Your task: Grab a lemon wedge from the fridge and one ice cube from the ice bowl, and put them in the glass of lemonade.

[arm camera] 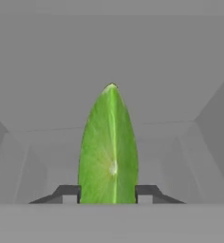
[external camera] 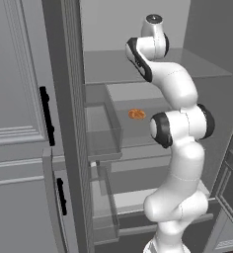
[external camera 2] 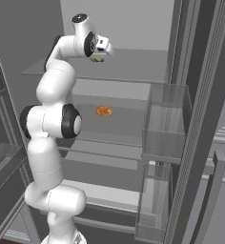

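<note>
My gripper (arm camera: 108, 193) reaches into the open fridge (external camera 2: 133, 71) over its upper glass shelf. The lemon wedge (arm camera: 109, 147), green-yellow and pointed, stands upright between the two dark fingertips (arm camera: 69, 192), which press against its sides. From the right base view the wedge (external camera 2: 99, 59) is a small yellow-green speck under the hand (external camera 2: 101, 53), just above the shelf. The ice bowl, the ice cube and the glass of lemonade are out of view.
A small flat orange item (external camera: 136, 114) lies on the middle shelf below. Clear door bins (external camera 2: 164, 119) hang on the open right door. Light grey cabinets with black handles (external camera: 47, 116) stand to the left. The fridge's side walls close in around the hand.
</note>
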Motion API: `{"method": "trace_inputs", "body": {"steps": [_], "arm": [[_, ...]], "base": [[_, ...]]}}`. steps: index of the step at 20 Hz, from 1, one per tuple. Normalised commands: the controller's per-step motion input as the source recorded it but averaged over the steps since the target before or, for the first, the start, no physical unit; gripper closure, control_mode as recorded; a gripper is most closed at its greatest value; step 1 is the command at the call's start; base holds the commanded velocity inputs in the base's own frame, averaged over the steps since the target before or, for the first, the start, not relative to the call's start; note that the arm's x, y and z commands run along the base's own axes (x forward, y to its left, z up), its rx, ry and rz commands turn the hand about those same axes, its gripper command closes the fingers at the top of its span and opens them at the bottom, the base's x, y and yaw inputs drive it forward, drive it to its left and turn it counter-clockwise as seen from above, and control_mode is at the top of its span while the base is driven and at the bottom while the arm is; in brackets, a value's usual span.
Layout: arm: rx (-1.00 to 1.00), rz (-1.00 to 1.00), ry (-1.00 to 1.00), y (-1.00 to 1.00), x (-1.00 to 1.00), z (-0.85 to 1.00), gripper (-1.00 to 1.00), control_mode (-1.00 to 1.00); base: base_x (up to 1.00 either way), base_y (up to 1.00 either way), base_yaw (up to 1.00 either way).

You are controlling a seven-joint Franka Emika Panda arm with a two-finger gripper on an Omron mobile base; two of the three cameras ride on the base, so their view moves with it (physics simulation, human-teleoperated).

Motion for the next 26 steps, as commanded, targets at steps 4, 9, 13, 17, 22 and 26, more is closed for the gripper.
{"method": "trace_inputs", "body": {"steps": [4, 9, 13, 17, 22, 26], "arm": [[-0.01, 0.00, 0.00, -0.20, -0.99, -0.34, 1.00, -1.00], [0.00, -0.01, -0.03, -0.48, -1.00, -0.14, 1.00, -1.00], [0.00, 0.00, -0.07, -0.43, -1.00, -0.17, 1.00, -1.00], [0.00, 0.00, -0.09, -0.34, -1.00, -0.09, 1.00, -1.00], [-0.03, 0.00, -0.02, 0.05, -1.00, -0.40, 1.00, -1.00], [-0.07, 0.00, -0.07, 0.27, -1.00, -0.72, 1.00, -1.00]], "base": [[0.00, 0.00, 0.00], [0.00, 0.00, 0.00], [0.00, 0.00, 0.00], [0.00, 0.00, 0.00], [0.00, 0.00, 0.00], [0.00, 0.00, 0.00]]}}
